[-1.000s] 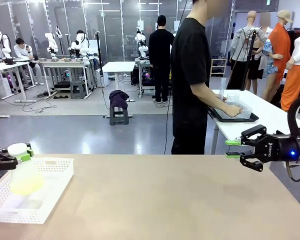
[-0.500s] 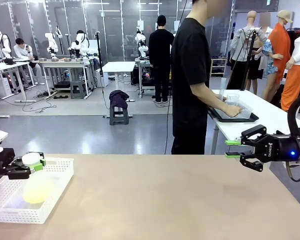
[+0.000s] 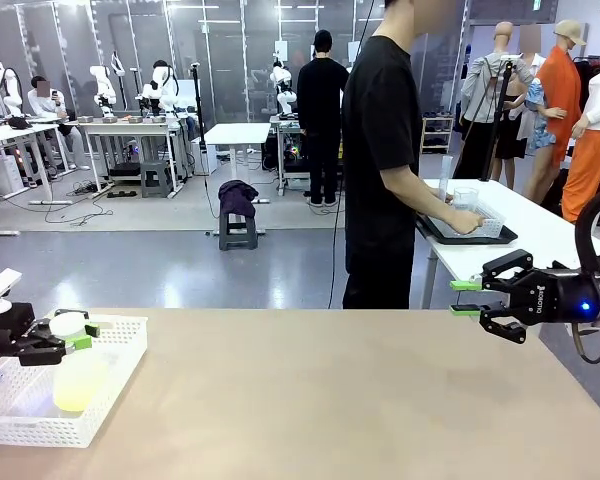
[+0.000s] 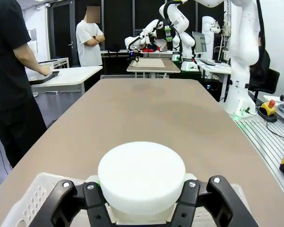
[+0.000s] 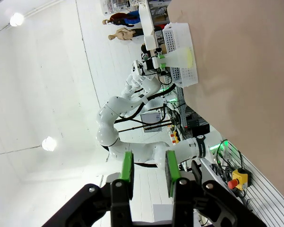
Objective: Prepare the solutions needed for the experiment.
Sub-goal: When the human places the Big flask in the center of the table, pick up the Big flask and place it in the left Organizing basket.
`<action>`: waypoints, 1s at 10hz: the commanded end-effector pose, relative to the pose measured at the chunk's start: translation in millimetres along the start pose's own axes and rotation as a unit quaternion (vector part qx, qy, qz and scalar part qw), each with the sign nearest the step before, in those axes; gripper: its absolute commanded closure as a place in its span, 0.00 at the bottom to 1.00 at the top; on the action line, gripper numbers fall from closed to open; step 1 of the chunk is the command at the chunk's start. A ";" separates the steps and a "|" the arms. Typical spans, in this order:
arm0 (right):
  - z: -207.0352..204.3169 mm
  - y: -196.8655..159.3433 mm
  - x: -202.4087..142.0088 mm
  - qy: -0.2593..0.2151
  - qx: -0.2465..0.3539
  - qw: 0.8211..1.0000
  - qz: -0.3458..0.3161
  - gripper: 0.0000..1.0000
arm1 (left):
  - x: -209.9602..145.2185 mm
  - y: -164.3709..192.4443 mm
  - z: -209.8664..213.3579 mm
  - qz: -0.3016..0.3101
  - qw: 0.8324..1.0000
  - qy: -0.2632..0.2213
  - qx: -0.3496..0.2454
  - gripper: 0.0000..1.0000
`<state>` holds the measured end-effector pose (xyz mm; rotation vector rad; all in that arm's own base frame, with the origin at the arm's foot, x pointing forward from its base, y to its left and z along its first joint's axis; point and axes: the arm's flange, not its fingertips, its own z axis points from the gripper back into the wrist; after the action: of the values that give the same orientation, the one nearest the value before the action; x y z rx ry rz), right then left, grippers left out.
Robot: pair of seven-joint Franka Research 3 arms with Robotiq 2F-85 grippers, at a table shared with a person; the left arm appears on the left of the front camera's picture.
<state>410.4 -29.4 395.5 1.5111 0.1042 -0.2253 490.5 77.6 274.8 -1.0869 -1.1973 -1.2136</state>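
Observation:
A translucent plastic bottle (image 3: 78, 378) with a white round cap (image 3: 67, 322) stands upright inside the white basket (image 3: 120, 345) at the table's left end. The pale yellow-green solution (image 3: 77, 392) tints its lower part. My left gripper (image 3: 72, 336) is shut on the bottle just under the cap. In the left wrist view the cap (image 4: 141, 172) sits between my left gripper's (image 4: 141, 210) black fingers. My right gripper (image 3: 465, 297) hangs open at the table's far right edge, holding nothing. In the right wrist view, my right gripper (image 5: 149, 170) faces the distant bottle (image 5: 182, 57) and basket (image 5: 179, 35).
The tan table (image 3: 360, 400) stretches between both arms. A person in black (image 3: 380, 150) stands beyond the far edge, turned to a side table with hands on a black tray (image 3: 467, 235) holding clear labware.
My left gripper has carried the bottle a little to the right and down into the basket; the bottle tilted on the way and now stands upright. The right arm has not moved.

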 end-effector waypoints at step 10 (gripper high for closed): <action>-0.8 1.1 -0.5 0.001 0.002 1.000 0.002 0.64 | -3.2 -28.3 49.5 0.021 0.998 0.029 0.052 0.00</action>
<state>410.4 -29.4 395.5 1.5110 0.1043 -0.2252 465.5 128.4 269.6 -1.0078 -1.1851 -1.1482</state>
